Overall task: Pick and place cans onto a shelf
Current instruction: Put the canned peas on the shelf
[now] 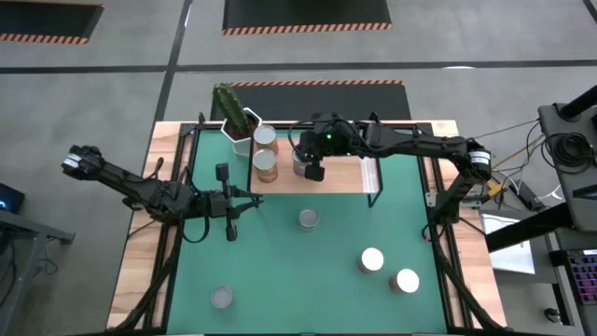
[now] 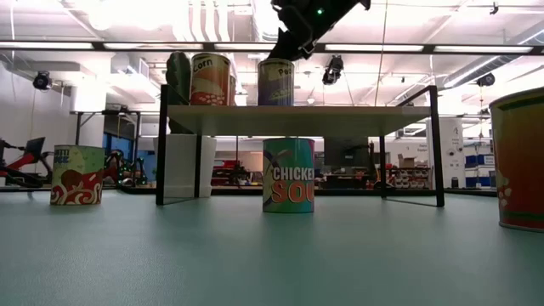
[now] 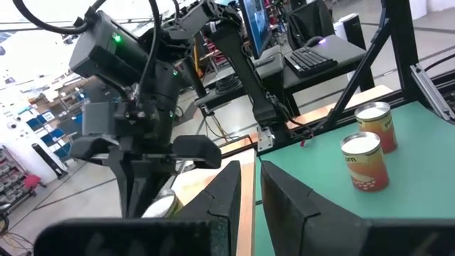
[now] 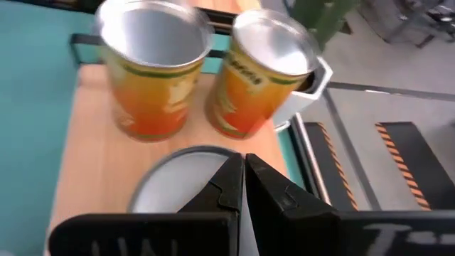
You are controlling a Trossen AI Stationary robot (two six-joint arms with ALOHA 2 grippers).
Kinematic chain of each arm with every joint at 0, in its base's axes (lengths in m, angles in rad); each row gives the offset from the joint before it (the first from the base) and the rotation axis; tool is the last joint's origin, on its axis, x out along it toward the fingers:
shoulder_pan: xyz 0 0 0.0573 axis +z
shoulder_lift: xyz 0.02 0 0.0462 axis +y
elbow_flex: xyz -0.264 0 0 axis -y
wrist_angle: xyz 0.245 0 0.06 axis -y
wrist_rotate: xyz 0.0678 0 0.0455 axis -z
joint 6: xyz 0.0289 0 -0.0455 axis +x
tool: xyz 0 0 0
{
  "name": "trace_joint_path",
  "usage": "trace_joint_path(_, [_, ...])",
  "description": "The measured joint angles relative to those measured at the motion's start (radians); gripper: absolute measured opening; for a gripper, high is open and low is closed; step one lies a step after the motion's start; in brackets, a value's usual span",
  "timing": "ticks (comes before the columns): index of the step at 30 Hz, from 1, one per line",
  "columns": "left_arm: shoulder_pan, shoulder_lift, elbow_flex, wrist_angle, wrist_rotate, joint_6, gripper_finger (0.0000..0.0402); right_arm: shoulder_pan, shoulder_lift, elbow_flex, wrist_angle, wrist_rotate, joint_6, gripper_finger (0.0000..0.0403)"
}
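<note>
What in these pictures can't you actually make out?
- Third metal can on the light-wood shelf: in the high view the right pincer covers it; in the right wrist view only its silvery lid shows.
- Orange can at the low view's edge: cut off, label unreadable.
- Green cactus: mostly hidden behind the corn can in the low view.

The right arm stretches in from the table's right side, elbow bent, wrist turned downward, its dark two-finger right gripper (image 1: pixel 312 172) pressed shut. The left arm reaches in high from the left, its dark left gripper (image 1: pixel 230 231) with fingers (image 3: pixel 229 193) nearly together, holding nothing.
</note>
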Motion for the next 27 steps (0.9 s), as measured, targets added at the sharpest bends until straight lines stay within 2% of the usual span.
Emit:
trace_joint_path(5, [0.000,0.000,0.000,0.000,0.000,0.000,0.0038,-0.001,-0.001,0.000,-0.013,0.104,0.037,0.0009])
trace_joint_path(16, [0.000,0.000,0.000,-0.001,0.000,0.000,0.0038,0.000,-0.004,0.000,-0.025,0.235,0.118,0.0009])
trace_joint_path(23, [0.000,0.000,0.000,-0.001,0.000,0.000,0.0038,0.016,-0.007,0.029,-0.030,0.236,0.133,0.0009])
trace_joint_path(27, [0.000,0.000,0.000,-0.002,0.000,0.000,0.0038,0.033,-0.013,0.054,-0.051,0.193,0.111,0.0009])
